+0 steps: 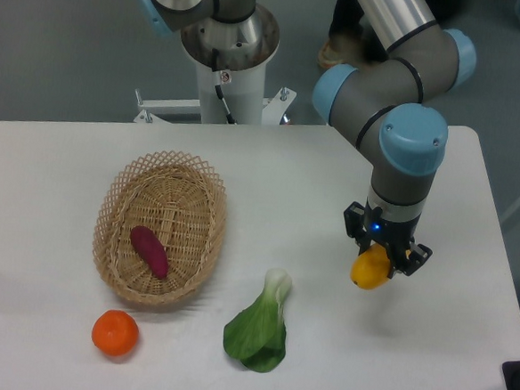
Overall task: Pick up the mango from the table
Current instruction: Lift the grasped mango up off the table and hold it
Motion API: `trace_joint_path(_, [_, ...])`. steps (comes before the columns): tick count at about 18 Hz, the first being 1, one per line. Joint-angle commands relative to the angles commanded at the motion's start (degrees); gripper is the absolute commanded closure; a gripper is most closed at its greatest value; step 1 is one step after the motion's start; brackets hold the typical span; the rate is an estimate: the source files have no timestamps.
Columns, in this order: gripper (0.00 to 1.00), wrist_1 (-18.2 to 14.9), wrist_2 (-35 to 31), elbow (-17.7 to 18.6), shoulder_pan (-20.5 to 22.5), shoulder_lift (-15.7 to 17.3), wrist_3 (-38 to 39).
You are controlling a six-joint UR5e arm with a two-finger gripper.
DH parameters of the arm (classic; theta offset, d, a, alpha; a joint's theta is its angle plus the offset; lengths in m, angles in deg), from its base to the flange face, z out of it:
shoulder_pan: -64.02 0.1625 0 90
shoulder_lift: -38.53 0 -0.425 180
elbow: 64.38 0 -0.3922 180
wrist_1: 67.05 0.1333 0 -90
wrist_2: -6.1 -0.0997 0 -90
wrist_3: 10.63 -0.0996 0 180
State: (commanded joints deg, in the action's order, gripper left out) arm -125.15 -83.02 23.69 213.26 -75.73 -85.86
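Observation:
The mango [370,269] is a yellow oval fruit shading to orange, at the right of the white table [315,172]. My gripper [380,255] points straight down and is shut on the mango, its dark fingers on either side of the fruit's upper part. The mango's lower end sticks out below the fingers. A faint shadow lies on the table just right of it, so it seems to hang well above the surface.
A wicker basket [120,216] stands at the left with a purple tuber [149,251] inside. A round orange fruit [115,333] lies in front of it. A green bok choy [259,329] lies at front centre. A dark object [518,383] sits at the right edge.

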Motion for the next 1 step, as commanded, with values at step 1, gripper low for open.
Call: trace_joint_path(1, [0.55,0.0,0.0,0.0,0.0,0.0,-0.1])
